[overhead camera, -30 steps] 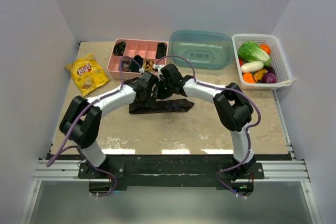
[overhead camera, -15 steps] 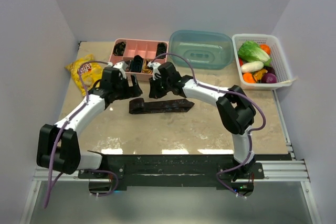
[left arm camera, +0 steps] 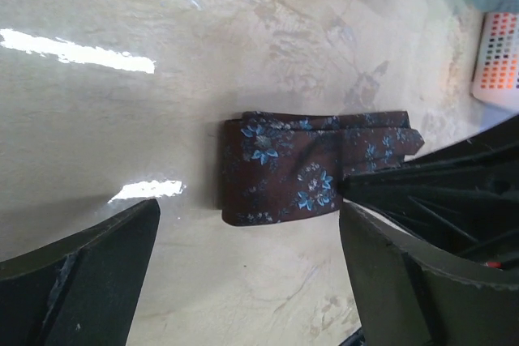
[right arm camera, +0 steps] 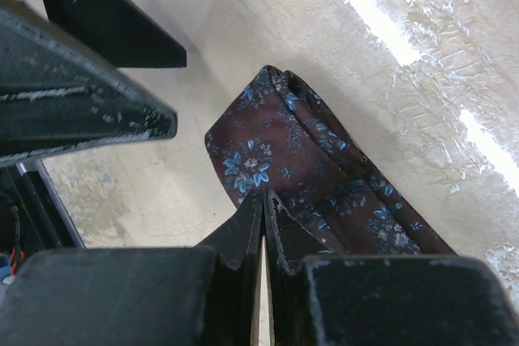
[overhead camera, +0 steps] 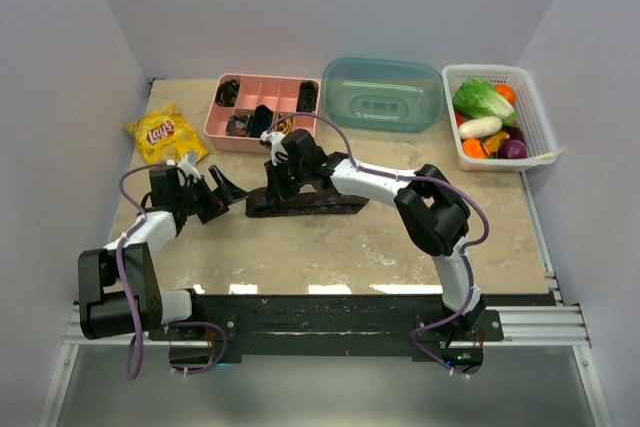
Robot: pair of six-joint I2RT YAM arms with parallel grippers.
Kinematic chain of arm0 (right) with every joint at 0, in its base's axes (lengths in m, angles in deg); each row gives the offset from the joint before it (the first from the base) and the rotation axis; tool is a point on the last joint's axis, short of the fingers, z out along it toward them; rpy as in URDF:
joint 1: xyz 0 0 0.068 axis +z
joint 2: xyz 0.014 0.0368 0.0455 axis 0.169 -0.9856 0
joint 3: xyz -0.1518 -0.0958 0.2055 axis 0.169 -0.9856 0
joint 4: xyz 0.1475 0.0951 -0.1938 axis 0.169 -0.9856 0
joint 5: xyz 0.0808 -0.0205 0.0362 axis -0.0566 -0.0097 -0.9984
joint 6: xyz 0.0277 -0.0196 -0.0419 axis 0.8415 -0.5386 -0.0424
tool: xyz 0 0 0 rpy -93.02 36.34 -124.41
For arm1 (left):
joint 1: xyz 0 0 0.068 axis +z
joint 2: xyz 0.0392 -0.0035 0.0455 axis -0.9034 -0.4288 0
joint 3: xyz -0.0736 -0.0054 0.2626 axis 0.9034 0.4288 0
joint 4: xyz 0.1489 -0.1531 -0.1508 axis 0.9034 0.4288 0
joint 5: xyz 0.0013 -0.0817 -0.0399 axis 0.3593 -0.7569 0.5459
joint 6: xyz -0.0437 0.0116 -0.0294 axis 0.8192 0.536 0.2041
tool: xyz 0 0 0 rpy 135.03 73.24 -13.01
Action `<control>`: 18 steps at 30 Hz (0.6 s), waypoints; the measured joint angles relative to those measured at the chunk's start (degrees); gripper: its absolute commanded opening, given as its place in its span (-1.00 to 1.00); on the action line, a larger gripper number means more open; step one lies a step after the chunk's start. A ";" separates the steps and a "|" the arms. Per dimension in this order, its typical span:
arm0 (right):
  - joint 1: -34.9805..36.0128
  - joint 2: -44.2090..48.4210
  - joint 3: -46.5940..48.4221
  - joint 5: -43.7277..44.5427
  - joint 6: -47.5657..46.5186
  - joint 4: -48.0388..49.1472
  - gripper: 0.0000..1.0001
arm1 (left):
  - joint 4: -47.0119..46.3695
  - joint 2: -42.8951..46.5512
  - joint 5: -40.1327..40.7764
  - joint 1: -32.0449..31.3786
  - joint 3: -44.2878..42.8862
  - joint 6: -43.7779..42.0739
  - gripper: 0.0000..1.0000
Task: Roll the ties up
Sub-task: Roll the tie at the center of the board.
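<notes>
A dark maroon tie with small blue flowers lies folded flat in a strip at the table's middle. It also shows in the left wrist view and the right wrist view. My right gripper is shut, and its tips hover above the tie near its left end. I see no fabric between the jaws. My left gripper is wide open and empty, low over the table just left of the tie's end.
A pink divided tray at the back holds small dark coils. A yellow chips bag lies back left. A teal container and a white basket of vegetables stand back right.
My left gripper has swung away to the left and opened wider. My right gripper has shifted left along the tie toward its left end.
</notes>
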 measured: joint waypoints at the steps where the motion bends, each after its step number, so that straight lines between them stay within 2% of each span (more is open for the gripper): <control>1: 0.00 -0.22 0.02 0.02 0.02 -0.02 -0.90 | -0.57 -0.07 -0.55 0.02 0.48 0.28 0.95; 5: 0.00 -1.03 0.26 0.07 0.04 0.04 -0.91 | -3.28 -0.98 -2.43 0.02 1.51 0.72 0.93; 12: 0.00 -3.58 0.83 0.35 0.02 0.39 -0.91 | -8.22 -4.79 -3.61 0.07 2.62 1.86 0.72; 18: 0.00 -4.11 0.83 0.42 0.04 0.52 -0.91 | -12.94 -8.00 -4.09 0.02 3.43 2.43 0.65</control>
